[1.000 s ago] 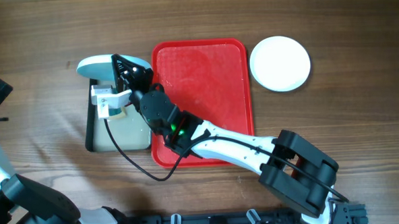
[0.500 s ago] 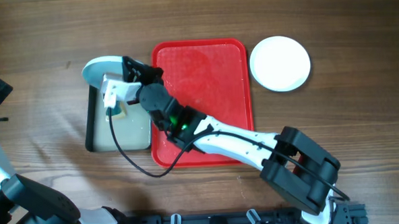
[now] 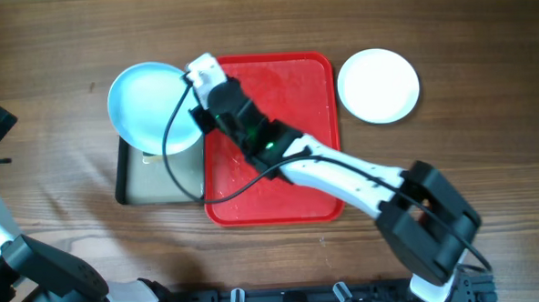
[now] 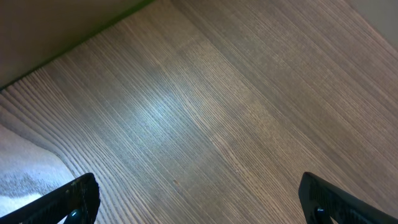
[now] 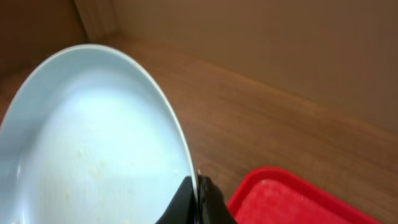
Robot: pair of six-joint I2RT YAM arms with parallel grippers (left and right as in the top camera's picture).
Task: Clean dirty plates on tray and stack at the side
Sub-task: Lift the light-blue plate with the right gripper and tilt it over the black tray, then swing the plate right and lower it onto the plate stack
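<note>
My right gripper (image 3: 198,116) is shut on the rim of a pale mint-blue plate (image 3: 151,106) and holds it face up above the upper end of the grey container. In the right wrist view the jaws (image 5: 198,198) pinch the plate's rim (image 5: 93,143), which shows faint specks inside. The red tray (image 3: 276,87) lies in the middle with nothing on it. A white plate (image 3: 378,84) lies on the table right of the tray. My left gripper (image 4: 199,196) is open over bare wood; only the arm shows at the overhead view's left edge. A third plate is not in view.
A black-rimmed grey container stands left of the tray, partly under the held plate. My right arm (image 3: 343,175) crosses the tray diagonally. A pale cloth corner (image 4: 25,174) lies at the left of the left wrist view.
My right gripper has lowered the mint-blue plate and turned it from edge-on to nearly flat, face up. The left arm has not moved.
</note>
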